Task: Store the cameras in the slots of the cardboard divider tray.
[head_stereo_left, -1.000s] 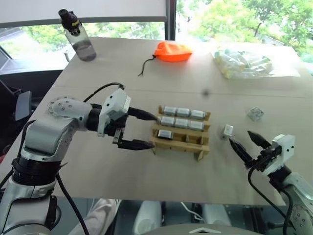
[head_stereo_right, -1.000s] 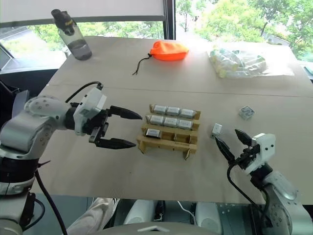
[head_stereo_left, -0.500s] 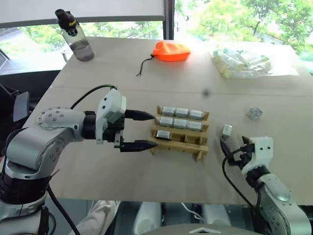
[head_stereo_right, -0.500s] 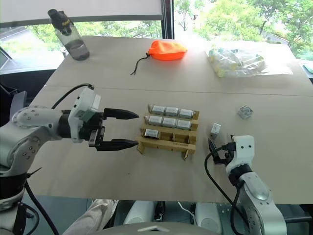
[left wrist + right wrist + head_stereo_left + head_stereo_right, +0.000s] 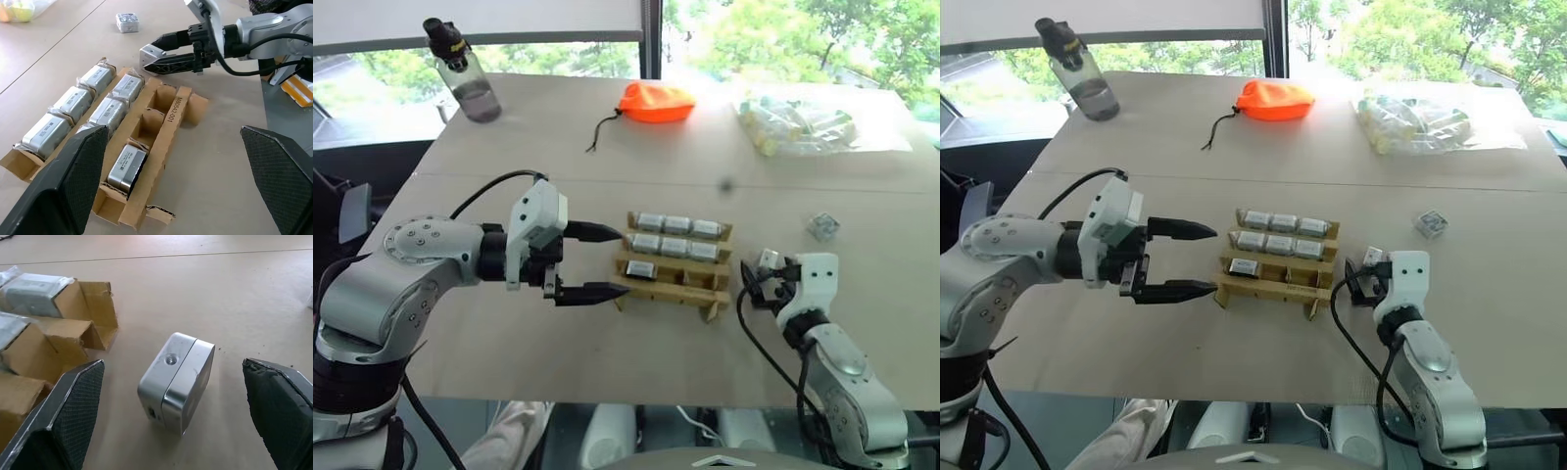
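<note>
Right wrist view: camera point(image 5: 177, 382) screw hole, betw. open right pincer point(image 5: 171, 421).

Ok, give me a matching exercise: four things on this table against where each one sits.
Things:
1. water bottle
2. orange pouch
3. clear bag of tubes
4. loose camera

Places:
A. far right of the table
B. between the open fingers of the right hand
C. far left corner
D. far edge, middle

Pairs: 1-C, 2-D, 3-A, 4-B
</note>
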Action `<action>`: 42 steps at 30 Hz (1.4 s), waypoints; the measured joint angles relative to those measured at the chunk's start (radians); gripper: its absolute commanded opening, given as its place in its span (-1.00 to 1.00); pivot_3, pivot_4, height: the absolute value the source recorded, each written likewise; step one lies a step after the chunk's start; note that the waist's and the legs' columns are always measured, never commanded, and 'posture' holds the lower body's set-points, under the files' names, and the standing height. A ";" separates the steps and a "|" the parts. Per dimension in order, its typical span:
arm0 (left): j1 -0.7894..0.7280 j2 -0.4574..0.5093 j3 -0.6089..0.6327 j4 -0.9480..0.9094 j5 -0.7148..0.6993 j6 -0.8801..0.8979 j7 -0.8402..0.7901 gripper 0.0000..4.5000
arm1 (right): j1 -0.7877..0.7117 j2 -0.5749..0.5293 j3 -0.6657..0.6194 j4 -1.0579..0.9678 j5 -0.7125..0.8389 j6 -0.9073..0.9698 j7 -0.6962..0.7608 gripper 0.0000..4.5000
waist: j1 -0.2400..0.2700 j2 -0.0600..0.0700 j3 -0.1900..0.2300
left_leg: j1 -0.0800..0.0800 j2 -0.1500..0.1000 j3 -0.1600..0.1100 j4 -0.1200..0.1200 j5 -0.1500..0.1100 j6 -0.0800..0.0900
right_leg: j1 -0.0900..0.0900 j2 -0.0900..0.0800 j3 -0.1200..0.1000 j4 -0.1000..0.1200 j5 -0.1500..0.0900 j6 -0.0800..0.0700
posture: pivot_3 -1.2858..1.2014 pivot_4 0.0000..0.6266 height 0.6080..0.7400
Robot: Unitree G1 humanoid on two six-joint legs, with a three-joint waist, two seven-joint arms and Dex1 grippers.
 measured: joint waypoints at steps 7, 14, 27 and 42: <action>0.004 0.008 0.000 -0.002 -0.001 -0.002 0.008 1.00 | 0.010 0.009 0.016 0.003 -0.027 -0.006 0.002 -0.43 | -0.002 0.000 0.000 | 0.001 0.000 0.001 -0.001 0.000 0.000 | 0.000 0.000 0.000 0.000 0.000 0.000 | 0.03 -0.52 0.78; 0.004 0.012 -0.007 -0.002 -0.001 -0.013 0.006 1.00 | 0.014 -0.017 0.018 0.002 -0.051 -0.028 0.031 -0.67 | -0.002 0.000 0.000 | 0.001 0.000 0.001 -0.002 0.000 0.000 | -0.001 0.000 0.001 0.000 0.000 0.000 | 0.03 -0.52 0.78; 0.057 0.030 0.001 -0.023 -0.020 -0.015 0.002 1.00 | -0.309 -0.488 0.021 0.083 0.083 -0.202 0.706 -0.67 | -0.009 0.000 0.001 | 0.002 0.000 0.004 -0.006 0.000 0.000 | -0.002 0.003 0.000 -0.003 0.000 0.000 | 0.03 -0.52 0.78; 0.175 0.081 0.100 -0.040 -0.004 -0.084 -0.026 1.00 | -0.630 -0.394 0.307 0.372 0.052 -0.211 0.994 -0.67 | 0.000 0.000 0.002 | -0.002 0.000 0.001 -0.006 0.000 0.000 | -0.002 0.000 -0.005 -0.008 0.001 0.000 | 0.03 -0.52 0.78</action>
